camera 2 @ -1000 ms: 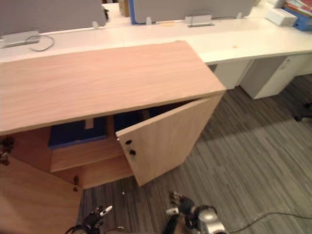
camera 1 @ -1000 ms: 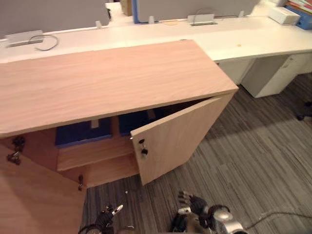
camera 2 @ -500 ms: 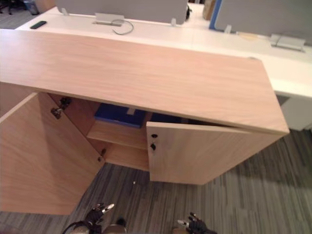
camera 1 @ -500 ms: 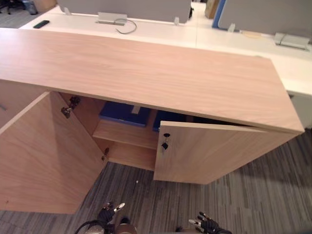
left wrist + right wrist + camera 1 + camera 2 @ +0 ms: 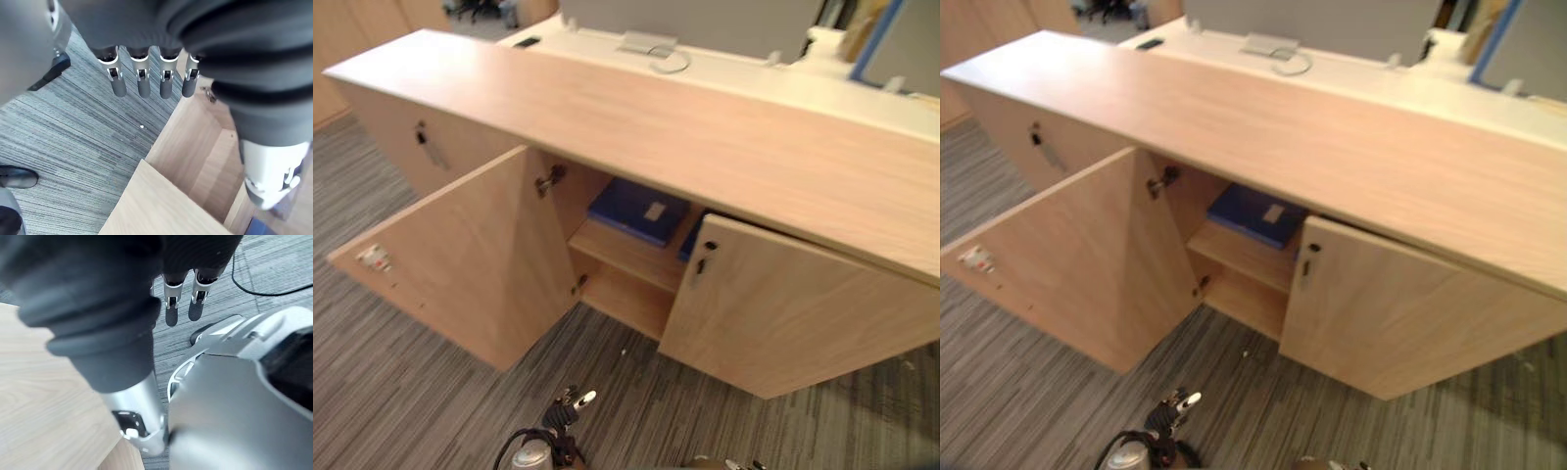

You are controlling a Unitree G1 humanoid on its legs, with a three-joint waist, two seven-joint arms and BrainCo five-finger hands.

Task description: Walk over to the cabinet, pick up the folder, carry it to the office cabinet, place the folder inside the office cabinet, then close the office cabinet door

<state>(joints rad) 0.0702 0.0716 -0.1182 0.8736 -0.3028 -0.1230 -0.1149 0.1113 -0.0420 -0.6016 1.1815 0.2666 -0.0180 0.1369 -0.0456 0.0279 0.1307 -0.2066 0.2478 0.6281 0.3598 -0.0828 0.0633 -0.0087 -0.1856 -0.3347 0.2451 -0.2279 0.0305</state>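
A blue folder (image 5: 636,209) lies flat on the upper shelf inside the wooden cabinet (image 5: 705,147), between its two open doors. The left door (image 5: 470,264) is swung wide; the right door (image 5: 793,313) stands partly open, with a second blue item (image 5: 693,245) half hidden behind it. My left hand (image 5: 563,411) hangs low over the carpet in front of the cabinet, fingers (image 5: 142,81) straight, holding nothing. My right hand (image 5: 172,308) also hangs by my side with relaxed fingers and nothing in it.
A white desk (image 5: 734,69) runs behind the cabinet, carrying a grey socket box with a cable (image 5: 648,44). Further left is a shut cabinet door with a key (image 5: 426,147). Striped grey carpet (image 5: 401,372) lies before the cabinet.
The camera has swung, so the cabinet now shows from further left with the wide left door in full view. Both hands stay low and hold nothing.
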